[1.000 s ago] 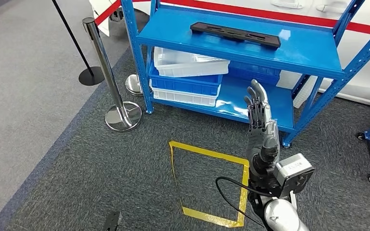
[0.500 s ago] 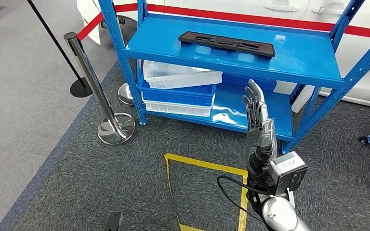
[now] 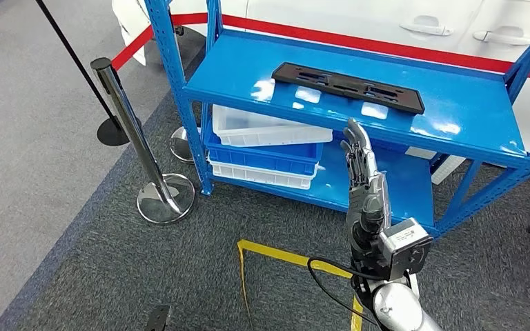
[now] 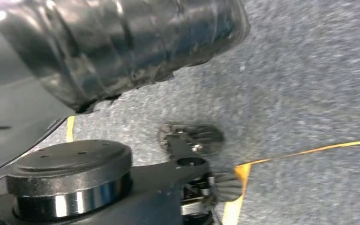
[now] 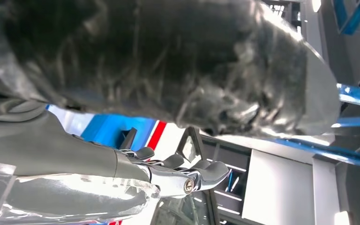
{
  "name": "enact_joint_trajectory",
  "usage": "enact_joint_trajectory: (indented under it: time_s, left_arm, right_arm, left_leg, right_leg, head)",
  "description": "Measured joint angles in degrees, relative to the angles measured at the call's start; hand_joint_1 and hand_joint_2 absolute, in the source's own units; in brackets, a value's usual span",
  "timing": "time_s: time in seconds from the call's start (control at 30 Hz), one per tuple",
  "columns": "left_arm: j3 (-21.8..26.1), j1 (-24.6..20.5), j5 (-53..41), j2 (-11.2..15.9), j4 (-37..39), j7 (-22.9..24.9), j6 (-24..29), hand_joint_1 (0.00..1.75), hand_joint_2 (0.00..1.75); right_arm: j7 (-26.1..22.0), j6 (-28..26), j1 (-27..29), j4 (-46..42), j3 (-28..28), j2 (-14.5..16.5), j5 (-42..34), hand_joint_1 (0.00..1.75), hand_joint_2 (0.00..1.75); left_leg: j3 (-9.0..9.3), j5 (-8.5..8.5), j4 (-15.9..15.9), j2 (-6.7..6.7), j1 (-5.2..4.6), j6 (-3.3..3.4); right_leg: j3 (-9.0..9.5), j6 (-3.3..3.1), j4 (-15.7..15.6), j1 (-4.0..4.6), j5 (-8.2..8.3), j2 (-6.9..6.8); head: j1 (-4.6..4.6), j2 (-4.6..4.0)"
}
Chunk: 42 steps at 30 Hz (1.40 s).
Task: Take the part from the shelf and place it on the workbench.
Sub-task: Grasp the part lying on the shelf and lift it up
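- The part [image 3: 349, 87], a long black plate, lies flat on the top shelf [image 3: 455, 114], about midway from front to back and roughly mid-length; nothing touches it.
- The right hand [image 3: 361, 172] is raised in front of the shelf's front edge, below the part, fingers straight and slightly apart, holding nothing.
- The left hand's state I cannot tell.
- Judged progress: an early stage. The grasp, lift, carry and placing on the worktop are all still to do.

floor: grey carpet [image 4: 309, 70], blurred
tape: yellow line [image 4: 304, 151] on carpet, bending at a corner
robot hand: ribbed grey cover [image 4: 122, 42] close to lens, fingers unclear
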Motion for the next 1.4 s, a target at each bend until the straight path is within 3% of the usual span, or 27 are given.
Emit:
enact_joint_trajectory:
  time_s: [0.03, 0.07, 0.17, 0.23, 0.3, 0.37, 0.4, 0.43, 0.5, 0.57, 0.67, 0.73, 0.83, 0.87, 0.9, 0.93, 0.97, 1.03, 1.07, 1.2, 1.27, 1.33, 1.37, 1.4]
  left_arm:
    - [-0.1, -0.04, 0.0, 0.0, 0.07, 0.09, 0.03, 0.0, 0.0]
    - [-0.17, -0.11, -0.01, -0.01, 0.13, 0.2, 0.05, 0.0, 0.0]
    - [-0.22, -0.47, -0.08, 0.05, 0.16, 0.33, 0.09, 0.0, 0.0]
    - [-0.24, -0.6, -0.12, 0.11, 0.16, 0.33, 0.08, 0.0, 0.0]
    - [-0.25, -0.57, -0.11, 0.1, 0.16, 0.35, 0.05, 0.0, 0.0]
    - [-0.25, -0.48, -0.12, 0.1, 0.16, 0.4, 0.04, 0.0, 0.0]
    - [-0.25, -0.47, -0.14, 0.11, 0.16, 0.44, 0.04, 0.0, 0.0]
    - [-0.25, -0.48, -0.17, 0.11, 0.16, 0.47, 0.05, 0.0, 0.0]
    - [-0.27, -0.48, -0.28, 0.13, 0.16, 0.57, 0.1, 0.0, 0.0]
    - [-0.31, -0.53, -0.37, 0.13, 0.19, 0.69, 0.16, 0.0, 0.0]
    - [-0.33, -0.59, -0.39, 0.13, 0.2, 0.81, 0.21, 0.0, 0.0]
    - [-0.33, -0.65, -0.47, 0.11, 0.2, 0.81, 0.21, 0.0, 0.0]
    - [-0.33, -0.93, -0.52, 0.1, 0.2, 0.81, 0.21, 0.0, 0.0]
    - [-0.33, -0.98, -0.52, 0.1, 0.2, 0.81, 0.21, 0.0, 0.0]
    - [-0.33, -0.98, -0.51, 0.1, 0.2, 0.81, 0.21, 0.0, 0.0]
    - [-0.33, -0.97, -0.51, 0.1, 0.2, 0.81, 0.21, 0.0, 0.0]
    - [-0.33, -0.96, -0.51, 0.09, 0.2, 0.81, 0.21, 0.0, 0.0]
    - [-0.34, -0.98, -0.54, 0.07, 0.2, 0.81, 0.21, 0.0, 0.0]
    - [-0.34, -0.99, -0.58, 0.06, 0.2, 0.81, 0.21, 0.0, 0.0]
    - [-0.67, -1.0, -1.04, 0.06, 0.2, 0.71, 0.18, 0.0, 0.0]
    - [-0.97, -1.04, -1.26, 0.06, 0.2, 0.65, 0.17, 0.0, 0.0]
    - [-1.29, -1.1, -1.54, 0.06, 0.2, 0.82, 0.17, 0.0, 0.0]
    - [-1.47, -1.12, -1.7, 0.05, 0.2, 0.91, 0.17, 0.0, 0.0]
    - [-1.61, -1.17, -1.85, 0.05, 0.2, 1.0, 0.16, 0.0, 0.0]
  right_arm:
    - [-0.02, 0.02, 0.13, 0.15, 0.04, -0.02, -0.18, 0.0, 0.0]
    - [-0.08, 0.07, 0.24, 0.28, 0.08, -0.04, -0.35, 0.0, 0.0]
    - [-0.41, 0.32, 0.03, 0.36, 0.12, -0.1, -0.73, 0.0, 0.0]
    - [-0.61, 0.37, -0.12, 0.37, 0.12, -0.12, -1.02, 0.0, 0.0]
    - [-0.72, 0.39, -0.17, 0.39, 0.12, -0.12, -1.19, 0.0, 0.0]
    - [-0.81, 0.4, -0.15, 0.42, 0.12, -0.12, -1.27, 0.0, 0.0]
    - [-0.84, 0.4, -0.15, 0.44, 0.12, -0.11, -1.31, 0.0, 0.0]
    - [-0.86, 0.44, -0.15, 0.46, 0.12, -0.11, -1.33, 0.0, 0.0]
    - [-0.9, 0.58, -0.15, 0.55, 0.12, -0.11, -1.37, 0.0, 0.0]
    - [-0.93, 0.69, -0.16, 0.65, 0.12, -0.11, -1.47, 0.0, 0.0]
    - [-0.95, 0.7, -0.26, 0.74, 0.12, -0.12, -1.56, 0.0, 0.0]
    - [-0.98, 0.7, -0.41, 0.74, 0.12, -0.13, -1.54, 0.0, 0.0]
    - [-0.97, 0.7, -0.38, 0.8, 0.12, -0.12, -1.53, 0.0, 0.0]
    - [-0.97, 0.7, -0.29, 0.85, 0.12, -0.11, -1.54, 0.0, 0.0]
    - [-0.97, 0.69, -0.23, 0.9, 0.12, -0.11, -1.54, 0.0, 0.0]
    - [-0.97, 0.69, -0.22, 0.92, 0.12, -0.11, -1.55, 0.0, 0.0]
    - [-0.97, 0.69, -0.24, 0.93, 0.12, -0.11, -1.54, 0.0, 0.0]
    - [-0.98, 0.71, -0.32, 0.96, 0.12, -0.11, -1.54, 0.0, 0.0]
    - [-0.98, 0.72, -0.34, 0.98, 0.12, -0.11, -1.54, 0.0, 0.0]
    - [-0.98, 1.09, -0.35, 1.03, 0.12, -0.13, -1.57, 0.0, 0.0]
    - [-0.98, 1.38, -0.4, 1.09, 0.15, -0.09, -1.66, 0.0, 0.0]
    - [-1.0, 2.24, -0.51, 1.35, 0.28, -0.02, -2.08, 0.0, 0.0]
    - [-1.04, 2.96, -0.67, 1.56, 0.42, 0.0, -2.4, 0.0, 0.0]
    - [-1.1, 3.9, -0.99, 1.88, 0.64, 0.06, -2.79, 0.0, 0.44]
  left_leg:
    - [0.47, -0.7, 0.1, -0.03, -0.02, -0.28]
    - [0.72, -1.1, 0.22, -0.05, -0.03, -0.53]
    - [-0.16, -0.07, 2.35, 0.15, 0.0, -1.46]
    - [-3.34, 0.87, 7.49, 0.42, 0.15, -2.14]
    - [-7.83, -0.98, 13.09, 0.63, 0.57, -2.79]
    - [-11.04, -3.04, 14.86, 0.81, 1.01, -3.25]
    - [-11.53, -2.52, 13.59, 0.9, 1.16, -3.37]
    - [-11.29, -0.43, 10.79, 1.0, 1.26, -3.45]
    - [-9.96, 5.47, 3.75, 1.13, 1.24, -3.4]
    - [-9.17, 8.36, -0.12, 1.14, 0.9, -2.79]
    - [-8.92, 8.2, -0.53, 1.09, 0.71, -1.59]
    - [-8.26, 8.03, -1.2, 1.09, 0.89, -1.03]
    - [-7.82, 7.66, -1.45, 1.11, 0.89, -0.36]
    - [-7.8, 7.54, -1.38, 1.1, 0.87, -0.28]
    - [-7.76, 7.42, -1.27, 1.06, 0.86, -0.25]
    - [-7.7, 7.28, -1.11, 1.01, 0.87, -0.29]
    - [-7.65, 7.14, -0.9, 0.94, 0.88, -0.39]
    - [-7.69, 6.89, -0.42, 0.8, 0.71, -0.74]
    - [-7.75, 6.88, -0.29, 0.77, 0.62, -1.01]
    - [-7.96, 6.83, -0.18, 0.83, 0.62, -2.22]
    - [-9.49, 4.14, 3.55, 0.99, 0.79, -2.83]
    - [-12.28, 0.23, 10.67, 1.07, 0.95, -3.34]
    - [-13.3, -0.83, 13.41, 1.08, 1.01, -3.48]
    - [-13.43, -0.86, 14.35, 1.09, 1.03, -3.53]
  right_leg:
    - [-0.05, -0.35, -1.74, 0.14, 2.72, 0.03]
    - [-0.04, -0.66, -2.55, 0.36, 3.88, 0.05]
    - [1.86, -1.56, -3.82, 0.36, 3.15, 0.04]
    - [3.96, -2.06, -5.56, -0.06, 2.82, -0.11]
    - [5.7, -2.42, -6.51, -0.2, 2.17, -0.25]
    - [7.24, -2.44, -6.75, -0.29, 1.15, -0.21]
    - [8.04, -2.35, -6.74, -0.34, 0.57, -0.15]
    - [8.91, -2.19, -6.73, -0.41, -0.07, -0.09]
    - [10.43, -1.67, -6.65, -0.49, -1.34, 0.0]
    - [10.87, -0.88, -6.49, -0.42, -2.3, 0.07]
    - [11.05, 0.25, -6.6, -0.44, -3.26, 0.05]
    - [10.35, 0.69, -4.47, -0.55, -4.88, -0.08]
    - [4.49, 1.08, 6.02, -0.61, -9.08, -0.17]
    - [2.6, 1.19, 8.58, -0.65, -9.33, -0.17]
    - [1.69, 1.25, 9.06, -0.7, -8.41, -0.18]
    - [1.89, 1.26, 7.29, -0.73, -6.42, -0.19]
    - [2.95, 1.19, 3.91, -0.77, -3.88, -0.2]
    - [5.23, 0.83, -2.47, -0.65, -0.71, -0.19]
    - [5.76, 0.6, -4.11, -0.53, -0.18, -0.15]
    - [6.11, -0.78, -5.25, -0.53, 0.42, -0.14]
    - [6.3, -1.47, -5.57, -0.76, 0.88, -0.32]
    - [6.12, -1.72, -5.56, -0.7, 1.03, -0.46]
    - [6.05, -1.74, -5.53, -0.67, 1.04, -0.51]
    - [5.99, -1.73, -5.48, -0.67, 1.04, -0.53]
  head:
    - [0.01, 0.0]
    - [0.06, 0.0]
    - [0.22, 0.01]
    - [-0.05, 0.0]
    - [-0.31, 0.0]
    - [-0.31, 0.0]
    - [-0.3, 0.0]
    - [-0.31, 0.0]
    - [-0.28, 0.0]
    - [-0.36, 0.0]
    - [-0.35, 0.0]
    - [-0.21, 0.0]
    - [-0.01, 0.0]
    - [0.0, 0.0]
    - [0.0, 0.0]
    - [0.01, 0.0]
    - [0.02, 0.0]
    - [-0.02, 0.0]
    - [-0.06, 0.0]
    - [-0.12, 0.0]
    - [-0.34, 0.0]
    - [-0.55, 0.0]
    - [-0.55, 0.0]
    - [-0.55, 0.0]
